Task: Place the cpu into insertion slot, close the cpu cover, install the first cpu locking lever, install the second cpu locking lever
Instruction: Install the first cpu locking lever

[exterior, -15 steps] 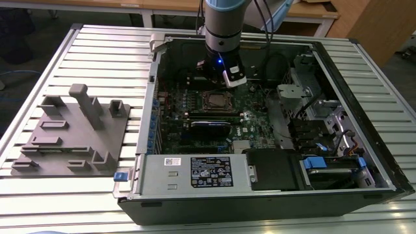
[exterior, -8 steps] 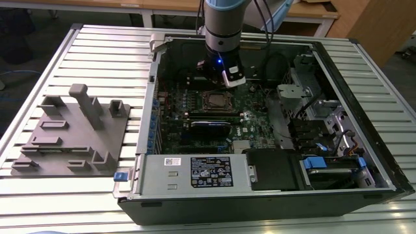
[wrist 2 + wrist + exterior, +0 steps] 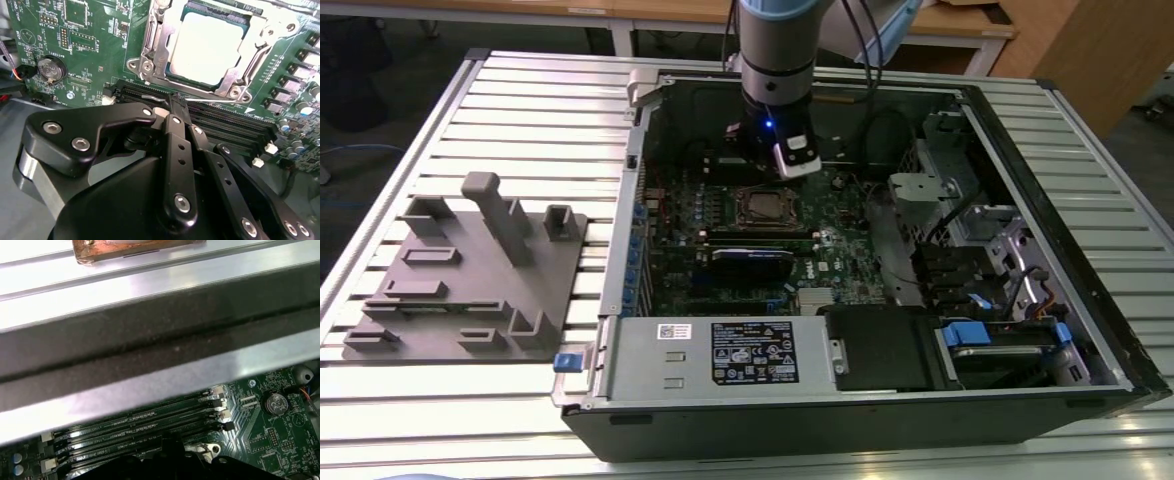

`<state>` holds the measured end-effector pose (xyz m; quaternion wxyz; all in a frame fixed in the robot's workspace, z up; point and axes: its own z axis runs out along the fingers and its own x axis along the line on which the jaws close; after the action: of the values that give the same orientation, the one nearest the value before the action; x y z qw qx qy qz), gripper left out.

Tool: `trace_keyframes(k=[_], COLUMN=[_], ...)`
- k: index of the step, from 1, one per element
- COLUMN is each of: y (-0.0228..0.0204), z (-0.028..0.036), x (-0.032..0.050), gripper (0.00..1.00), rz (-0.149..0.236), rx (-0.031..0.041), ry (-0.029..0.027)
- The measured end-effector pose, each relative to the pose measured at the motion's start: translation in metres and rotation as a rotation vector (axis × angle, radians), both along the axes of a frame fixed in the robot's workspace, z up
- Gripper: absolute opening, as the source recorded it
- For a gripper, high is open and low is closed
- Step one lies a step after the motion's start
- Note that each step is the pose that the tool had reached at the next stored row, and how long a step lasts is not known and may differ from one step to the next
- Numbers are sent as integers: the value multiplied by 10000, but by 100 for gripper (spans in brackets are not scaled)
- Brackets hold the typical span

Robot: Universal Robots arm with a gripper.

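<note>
The cpu [image 3: 207, 47] lies silver top up in the insertion slot [image 3: 767, 206] on the green motherboard inside the open computer case. The cpu cover [image 3: 150, 47], a silver frame, lies flat around the chip. A thin wire locking lever [image 3: 215, 101] runs along the socket's edge beside the black memory slots [image 3: 230, 127]. In the second wrist view my gripper [image 3: 177, 100] has its black fingers [image 3: 175, 150] drawn together, with the tips right at that lever and nothing seen between them. In the exterior view the gripper [image 3: 787, 172] hangs just behind the socket.
The case [image 3: 1067, 290] lies open on a slatted metal table [image 3: 520, 110], with drive bays and cables on the exterior view's right. A grey fixture block [image 3: 467, 270] stands on its left. A coin battery [image 3: 51, 70] and a blue-edged card [image 3: 754, 258] sit on the board.
</note>
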<state>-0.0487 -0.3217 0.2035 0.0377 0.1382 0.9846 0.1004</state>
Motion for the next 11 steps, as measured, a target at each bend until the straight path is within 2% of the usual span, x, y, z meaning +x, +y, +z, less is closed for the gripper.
trace_keyframes(k=[11], y=[5], z=[-1], x=[0], gripper=[10], rz=[-86], rx=[-4], ry=[-11])
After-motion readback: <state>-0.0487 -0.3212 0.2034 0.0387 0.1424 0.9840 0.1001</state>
